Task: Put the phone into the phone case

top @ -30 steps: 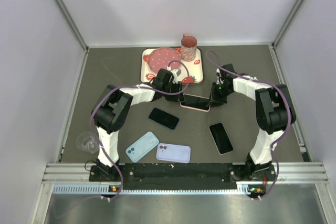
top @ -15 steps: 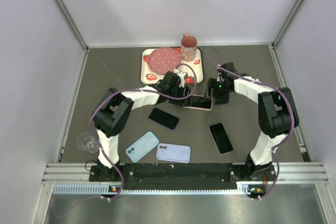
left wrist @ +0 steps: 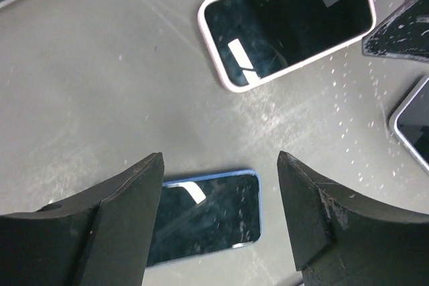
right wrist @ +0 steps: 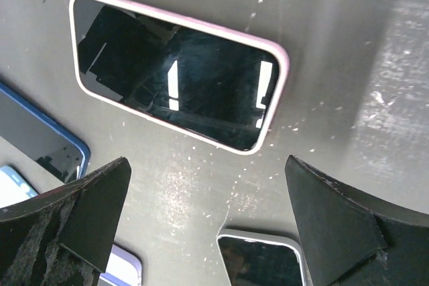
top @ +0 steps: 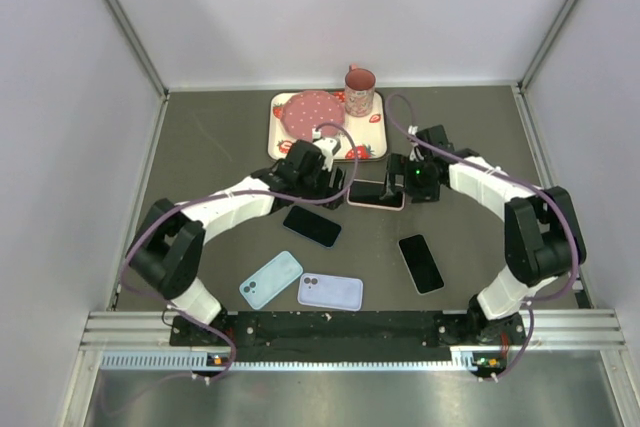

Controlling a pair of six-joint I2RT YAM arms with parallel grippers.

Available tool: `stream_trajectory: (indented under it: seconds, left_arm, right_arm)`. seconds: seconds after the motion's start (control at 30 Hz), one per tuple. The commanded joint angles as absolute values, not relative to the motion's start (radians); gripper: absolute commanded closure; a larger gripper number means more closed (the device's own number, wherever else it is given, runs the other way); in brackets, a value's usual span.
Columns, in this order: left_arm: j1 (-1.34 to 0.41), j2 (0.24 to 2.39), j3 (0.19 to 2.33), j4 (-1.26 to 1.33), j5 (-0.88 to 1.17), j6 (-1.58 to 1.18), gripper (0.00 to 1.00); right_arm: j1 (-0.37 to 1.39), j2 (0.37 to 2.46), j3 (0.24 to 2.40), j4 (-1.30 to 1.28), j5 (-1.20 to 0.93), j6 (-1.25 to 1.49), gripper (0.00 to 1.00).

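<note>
The phone (right wrist: pixel 174 82) is seen seated in the pink case (right wrist: pixel 284 72), laid flat on the table (top: pixel 220 147) between the two arms. Compared with a second ago, it is no longer clamped from both ends: the left gripper (left wrist: pixel 220 162) and the right gripper (right wrist: pixel 206 165) are spread wide and nothing is held. This insertion is therefore judged finished. A bare blue-edged phone (top: pixel 311 225) is left nearby.
</note>
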State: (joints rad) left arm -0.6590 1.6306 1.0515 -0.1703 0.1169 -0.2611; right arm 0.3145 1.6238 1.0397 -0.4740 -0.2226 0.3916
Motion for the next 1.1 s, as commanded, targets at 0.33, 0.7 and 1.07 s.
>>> stream_trajectory:
  seconds: [0.33,0.7,1.07]
  left_arm:
    - [-0.643,1.355,0.816,-0.294,-0.052,-0.339,0.26]
    - [-0.638,1.166,0.667,-0.247,-0.064,-0.425,0.27]
    - [-0.635,0.916,0.546,-0.186,-0.227,-0.541,0.26]
  right_arm:
    - [0.489,1.623,1.078,-0.465,-0.213,0.333,0.01]
    - [0.676,1.667,1.123,-0.583,-0.394,0.253,0.19]
    - [0.890,1.621,1.025,-0.649,-0.387,0.291,0.38]
